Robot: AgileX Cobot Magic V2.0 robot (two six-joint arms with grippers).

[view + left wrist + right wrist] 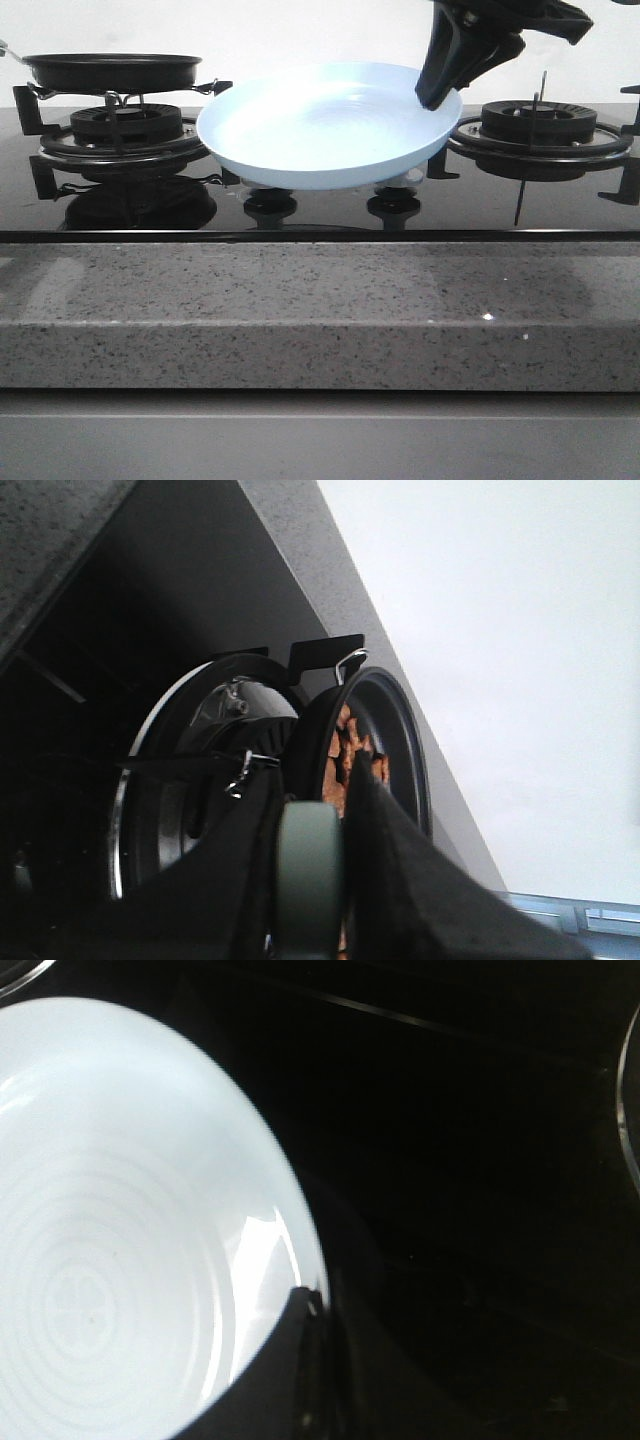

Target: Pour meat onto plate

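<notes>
The pale-blue plate [320, 125] is over the middle of the hob, empty. My right gripper [437, 95] comes down from the upper right and is shut on the plate's right rim. In the right wrist view a dark finger [300, 1360] lies over the rim of the plate [120, 1210]. The black frying pan [110, 70] rests on the left burner, and from the front its wall hides the meat. The left wrist view shows tan-brown meat [350, 745] inside the pan [398, 730]. My left gripper [312, 805] is shut on the pan's grey-green handle [310, 880].
The left burner grate [125, 125] carries the pan. The right burner [540, 120] is bare, with its grate prongs sticking up. Two knobs [270, 205] stand under the plate's front edge. A speckled granite counter edge [320, 300] runs across the front, and a white wall is behind.
</notes>
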